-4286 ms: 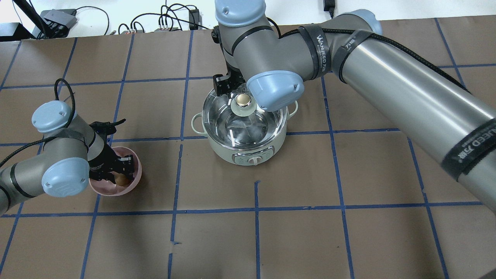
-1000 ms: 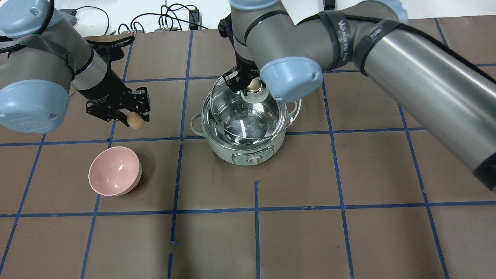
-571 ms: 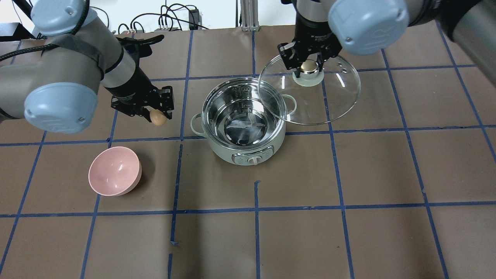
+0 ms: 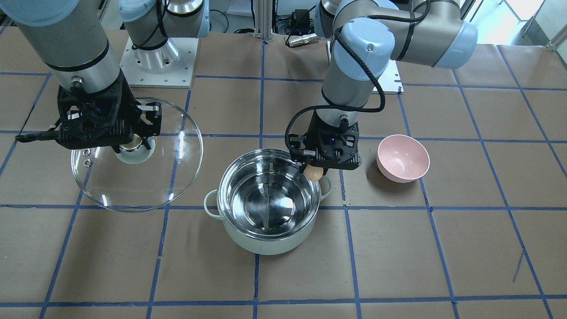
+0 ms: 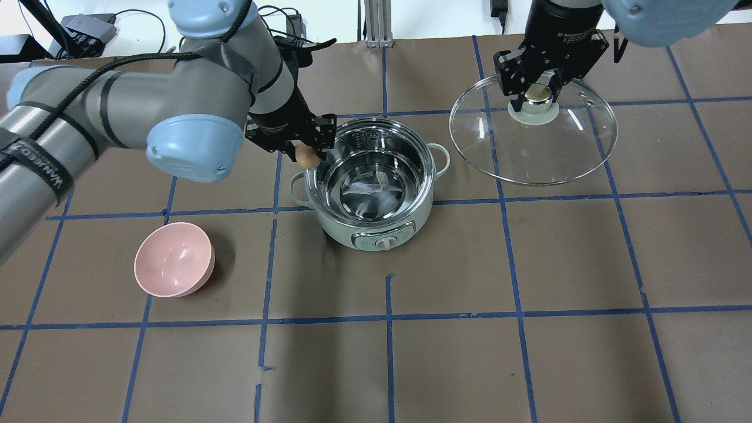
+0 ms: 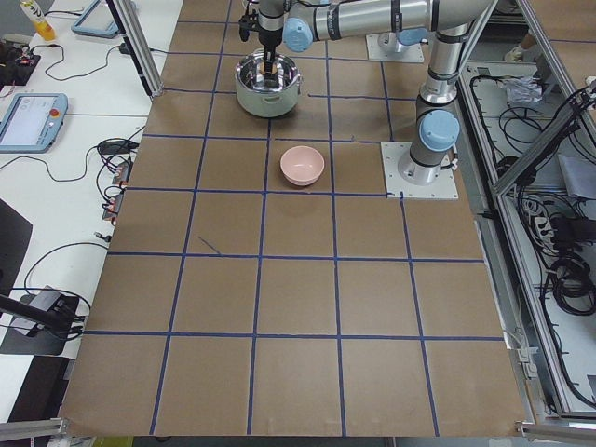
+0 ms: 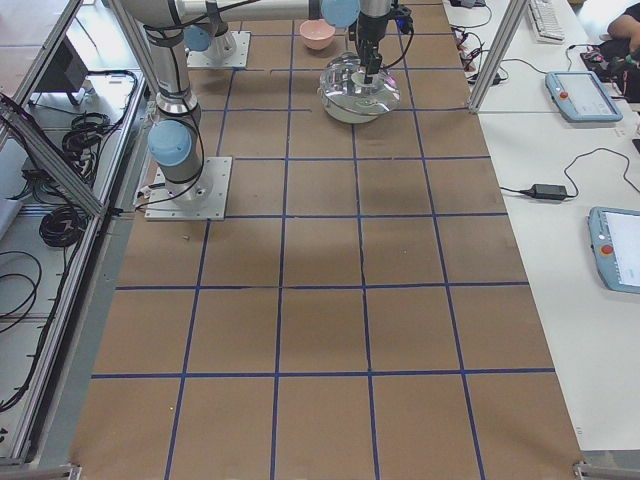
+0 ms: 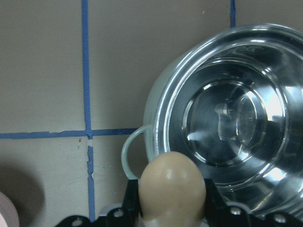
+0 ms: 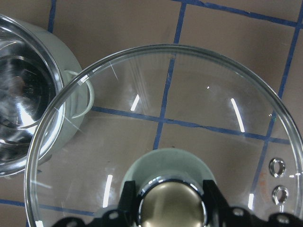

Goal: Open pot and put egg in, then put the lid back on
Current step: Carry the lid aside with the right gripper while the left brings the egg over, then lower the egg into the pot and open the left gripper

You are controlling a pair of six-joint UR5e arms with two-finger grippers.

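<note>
The mint-green pot (image 5: 343,226) stands open in the middle of the table, its steel inside empty. It also shows in the front view (image 4: 266,244) and the left wrist view (image 8: 163,113). My left gripper (image 5: 304,151) is shut on the tan egg (image 5: 305,157) and holds it above the pot's left rim, by the loop handle. The egg also shows in the front view (image 4: 314,173) and the left wrist view (image 8: 171,187). My right gripper (image 5: 536,94) is shut on the knob of the glass lid (image 5: 531,155) and holds it in the air, to the right of the pot and beyond it. The lid also shows in the right wrist view (image 9: 165,113).
An empty pink bowl (image 5: 174,267) sits on the table to the pot's left and nearer the robot. Brown paper with blue tape lines covers the table (image 5: 529,329). Cables and boxes lie along the far edge.
My left gripper lifted the egg out of the pink bowl and carried it right to the pot's rim. My right gripper lifted the lid off the pot and moved it right.
</note>
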